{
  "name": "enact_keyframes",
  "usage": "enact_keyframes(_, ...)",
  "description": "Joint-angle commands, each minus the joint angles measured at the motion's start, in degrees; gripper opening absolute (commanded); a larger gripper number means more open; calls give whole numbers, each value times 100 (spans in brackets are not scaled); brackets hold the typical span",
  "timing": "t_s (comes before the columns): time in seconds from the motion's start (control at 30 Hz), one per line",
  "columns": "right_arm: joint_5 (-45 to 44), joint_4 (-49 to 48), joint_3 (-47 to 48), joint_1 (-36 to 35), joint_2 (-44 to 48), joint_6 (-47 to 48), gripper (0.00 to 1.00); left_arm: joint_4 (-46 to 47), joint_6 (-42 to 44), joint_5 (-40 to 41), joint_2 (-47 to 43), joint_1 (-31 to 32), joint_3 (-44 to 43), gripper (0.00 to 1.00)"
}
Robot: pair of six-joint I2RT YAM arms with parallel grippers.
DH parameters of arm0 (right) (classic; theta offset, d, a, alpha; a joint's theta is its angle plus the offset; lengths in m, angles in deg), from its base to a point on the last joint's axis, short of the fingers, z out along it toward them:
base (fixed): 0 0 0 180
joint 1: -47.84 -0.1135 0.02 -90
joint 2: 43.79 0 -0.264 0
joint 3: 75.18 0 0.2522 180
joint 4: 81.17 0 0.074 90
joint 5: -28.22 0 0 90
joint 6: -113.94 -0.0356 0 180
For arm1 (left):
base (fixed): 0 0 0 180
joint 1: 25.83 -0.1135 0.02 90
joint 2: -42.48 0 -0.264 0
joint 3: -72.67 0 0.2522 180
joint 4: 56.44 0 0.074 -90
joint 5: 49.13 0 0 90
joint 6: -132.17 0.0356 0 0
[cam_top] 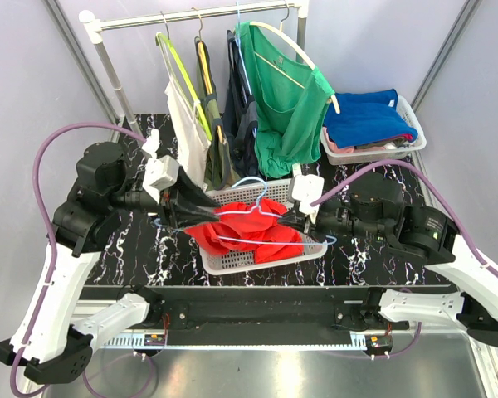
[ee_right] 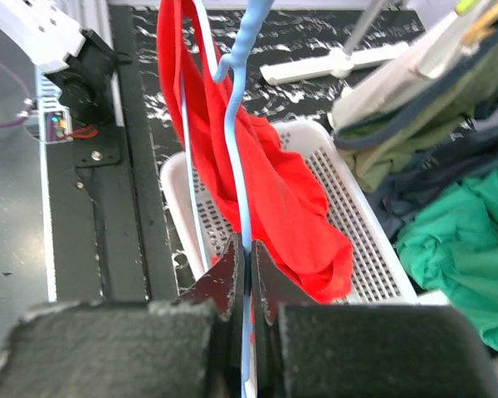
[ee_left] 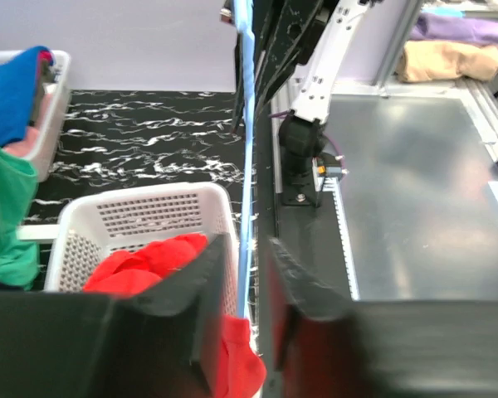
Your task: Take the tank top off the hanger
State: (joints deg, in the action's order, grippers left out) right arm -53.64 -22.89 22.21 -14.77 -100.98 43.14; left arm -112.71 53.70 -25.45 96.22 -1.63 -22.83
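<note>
R tool (ee_right: 246, 257) is pressed shut on the light-blue hanger (ee_right: 237, 166) wire, pinching it betw. the tips. L tool (ee_left: 247, 249) is spread, w/ the same wire running thru the gap; it seems to touch neither finger. Red tank top (ee_right: 286, 207) hangs off the wire at the far end, by the L tool, and sags into the white basket (ee_right: 361, 224) below both tools. At least one strap looks looped on the wire.

Step, my read: strip the cloth off while the R tool anchors the hanger. To do it well:
- Hold the R pinch firm so the wire can't spin.
- L tool should take cloth, not wire, close to the strap.
- Pull along the hanger arm, away from the R tool, low over the basket.

Hard to see:
- Which strap is hooked.
- Hanger top, cut off at the frame edge.
- L tool's fingers, dark and blurred, w/ the cloth under them partly hidden.
</note>
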Motion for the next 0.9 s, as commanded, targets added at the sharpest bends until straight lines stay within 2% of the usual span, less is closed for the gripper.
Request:
enact_keyframes(0.0,-714,22,135,-14,156,-101,0,146,78,242,-65,-65,-202,47)
enact_keyframes(0.03,-900,101,257,-6,94,-92,0,146,95,417,-74,-65,-194,56)
enact_keyframes(0.1,-1461,364,399,-23,6,-118,0,146,148,576,-100,-74,-185,64)
enact_keyframes(0.13,-1612,444,538,-15,-90,-136,0,146,174,690,-117,-74,-185,82)
enact_keyframes(0.23,-1878,883,846,-14,-336,-294,0,137,236,805,-188,-74,-98,87)
enact_keyframes(0.3,-1930,1155,952,-14,-433,-416,0,137,305,858,-267,-65,-1,87)
enact_keyframes(0.4,-2140,1612,1233,-15,-635,-653,0,119,569,1147,-539,-74,681,85)
enact_keyframes(0.53,-1975,2289,1874,-14,-934,-1023,0,145,947,2383,-934,-56,1631,84)
enact_keyframes(0.6,-2053,2597,2016,-15,-987,-1181,0,364,1114,2720,-1180,-56,2115,85)
enact_keyframes(0.7,-2054,2721,2113,-23,-952,-1261,0,760,992,3037,-1462,-30,2547,87)
enact_keyframes(0.87,-1755,2616,2096,-15,-855,-1314,0,1260,500,3565,-1410,93,2838,86)
